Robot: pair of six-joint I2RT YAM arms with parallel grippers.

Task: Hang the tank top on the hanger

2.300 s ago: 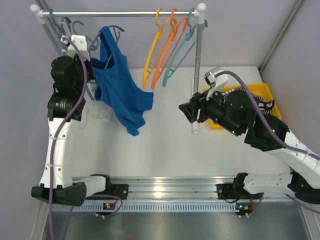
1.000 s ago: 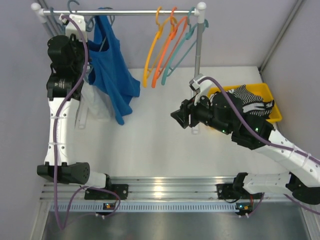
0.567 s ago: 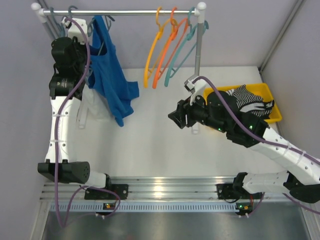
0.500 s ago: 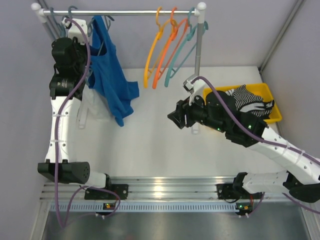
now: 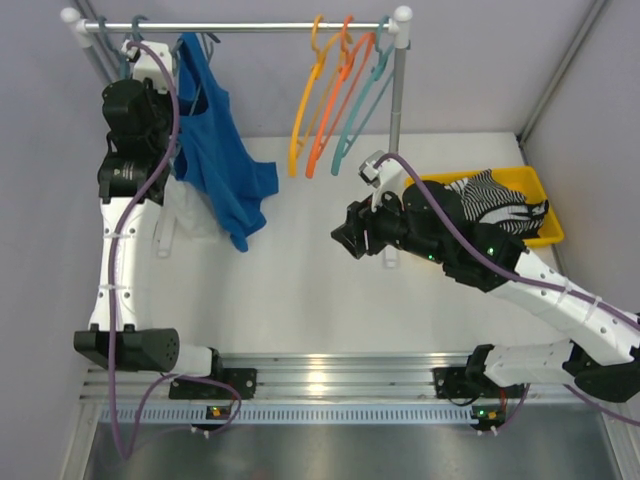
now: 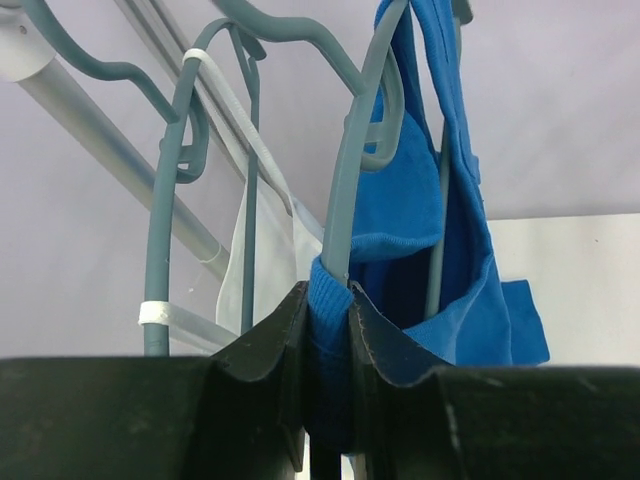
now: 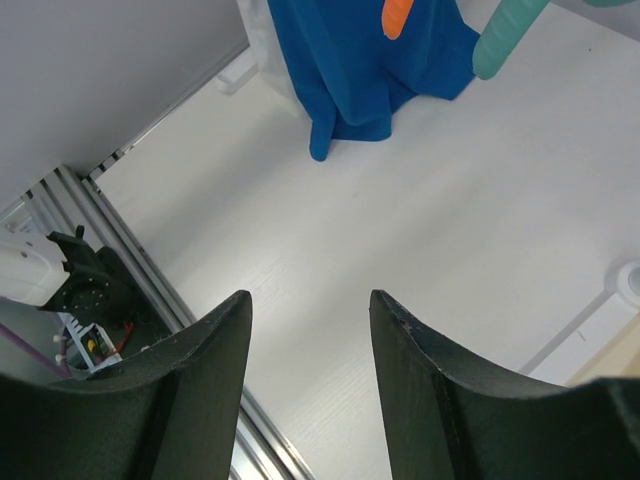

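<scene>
From above, the tank top (image 5: pixel 218 150) hangs below the rail (image 5: pixel 260 27) at the far left, its hem close to the table (image 5: pixel 300 290). The right gripper (image 5: pixel 343 240) hovers over mid-table, well apart from it. The left wrist view shows the left gripper (image 6: pixel 328 315) clenched on the hanger (image 6: pixel 352 190) and the blue fabric draped over its arm. In the right wrist view, the right gripper's jaws stand apart, grasping nothing, above the table, with the tank top's hem ahead.
</scene>
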